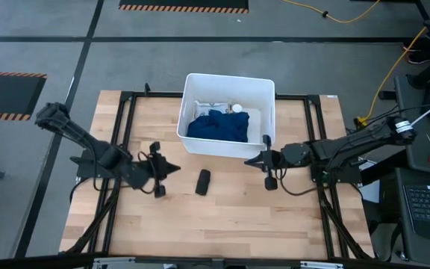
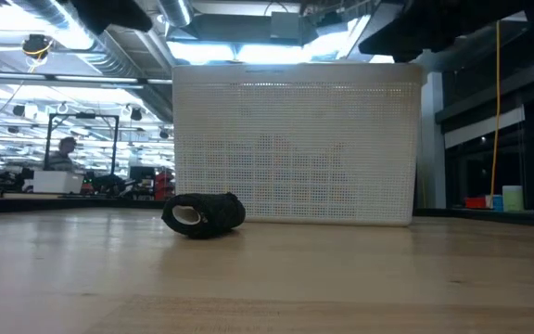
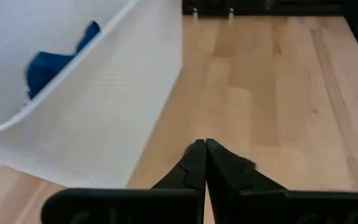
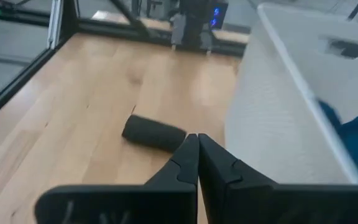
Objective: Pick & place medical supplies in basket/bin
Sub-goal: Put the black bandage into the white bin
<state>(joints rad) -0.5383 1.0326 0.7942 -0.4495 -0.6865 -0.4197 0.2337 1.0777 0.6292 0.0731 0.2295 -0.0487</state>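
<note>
A pale wooden desk point(image 1: 222, 213) on a dark frame stands on a grey floor marked with striped hazard tape; the low view shows a lit workshop behind it with a person seated far off. The white tub point(image 1: 228, 84) sits toward the far middle of the desk. Inside it lie the dark blue cloth point(image 1: 216, 125), part of a white packet point(image 1: 207, 107) beyond the cloth, and a tiny white round cap point(image 1: 237, 107). The small black oblong point(image 1: 203, 181) lies on the bare desk, apart from the tub's near wall and between the two arms. The left tool point(image 1: 176, 169) hangs just left of the oblong, clenched with nothing between its tips. The right tool point(image 1: 249, 160) hangs by the tub's near right corner, likewise clenched and holding nothing.
</note>
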